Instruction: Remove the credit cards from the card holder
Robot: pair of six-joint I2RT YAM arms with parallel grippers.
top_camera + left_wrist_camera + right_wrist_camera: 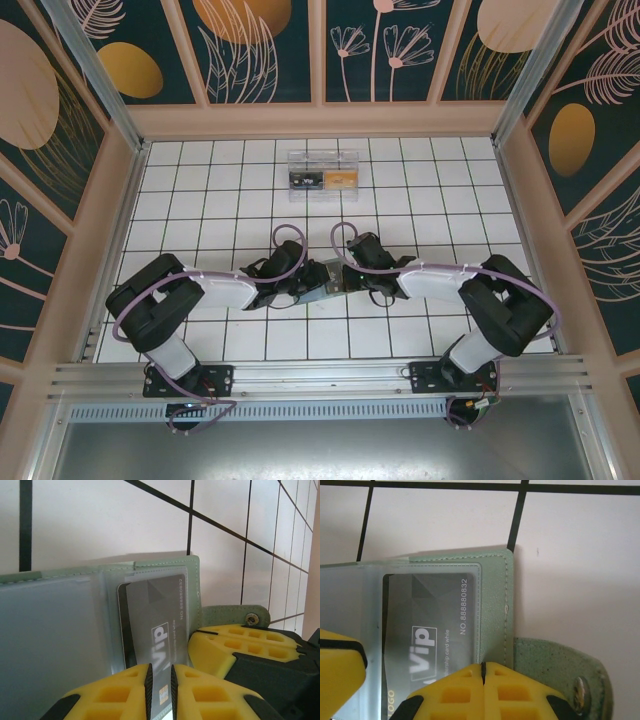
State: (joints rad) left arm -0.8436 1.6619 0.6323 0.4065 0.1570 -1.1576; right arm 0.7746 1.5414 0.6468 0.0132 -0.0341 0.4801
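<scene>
Here, on the white tiled desk, both my arms were folded inward, and the tools met at the middle of the desk, near my bases.

My left tool stood narrow. Its yellow fingers were drawn to a thin slit. The near end of the black card ran into that slit but was not gripped there. I could not tell whether the clear sleeve was in the slit along with it.

The card holder lay open between the two tools, with its translucent sleeves facing up. I could not tell whether it rested on the desk or was raised off it. The black card, marked "VIP" with a row of digits, sat in the sleeve just beside the stitched grey-green border.

Farther back on the desk, well apart from both tools, stood a clear box. It held a dark card on the left and a tan card on the right.

My right tool was fully closed, with its yellow fingers pressed together and no gap between them. It clamped the near edge of the card holder at the grey-green border. Just to the right of that grip, the closing strap with its metal snap stuck out from the cover.
</scene>
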